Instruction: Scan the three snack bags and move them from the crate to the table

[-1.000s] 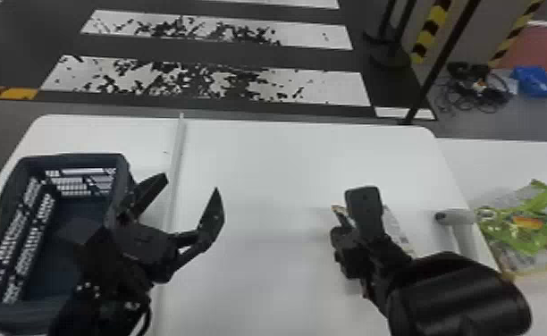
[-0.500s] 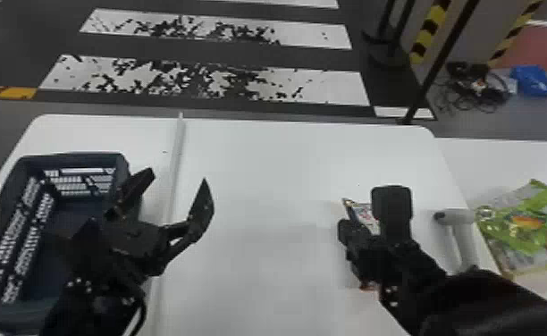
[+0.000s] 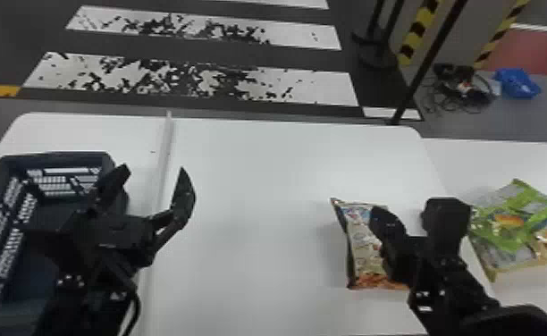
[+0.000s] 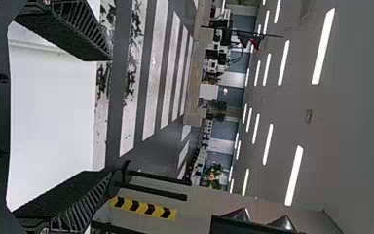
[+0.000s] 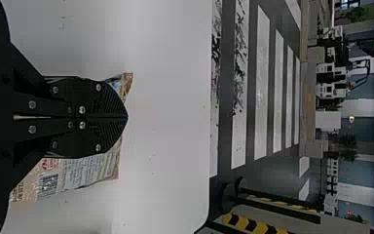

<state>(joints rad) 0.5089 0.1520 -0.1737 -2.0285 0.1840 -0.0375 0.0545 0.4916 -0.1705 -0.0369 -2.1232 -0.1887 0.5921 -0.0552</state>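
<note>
My left gripper [image 3: 154, 170] stands open beside the dark blue crate [image 3: 56, 157], at its right edge; in the left wrist view the left gripper [image 4: 108, 114] has its fingers wide apart with nothing between them. Toward the right of the table lies one snack bag [image 3: 361, 237]. Over its right part is my right gripper [image 3: 377, 216]. The right wrist view has the right gripper [image 5: 126, 117] shut, its fingers pressed together above the bag [image 5: 90, 170], which they partly hide. Overlapping green and brown snack bags [image 3: 509, 221] lie at the far right.
A raised pale strip [image 3: 163, 156] runs front to back on the white table [image 3: 250, 201], just right of the crate. A second white surface [image 3: 500, 156] adjoins at the right. Beyond the table, a dark post [image 3: 424, 67] rises from the floor.
Both arms have shifted, the left one leftward toward the crate, the right one rightward. More of the single bag shows, and the right arm now covers the white device that stood right of it.
</note>
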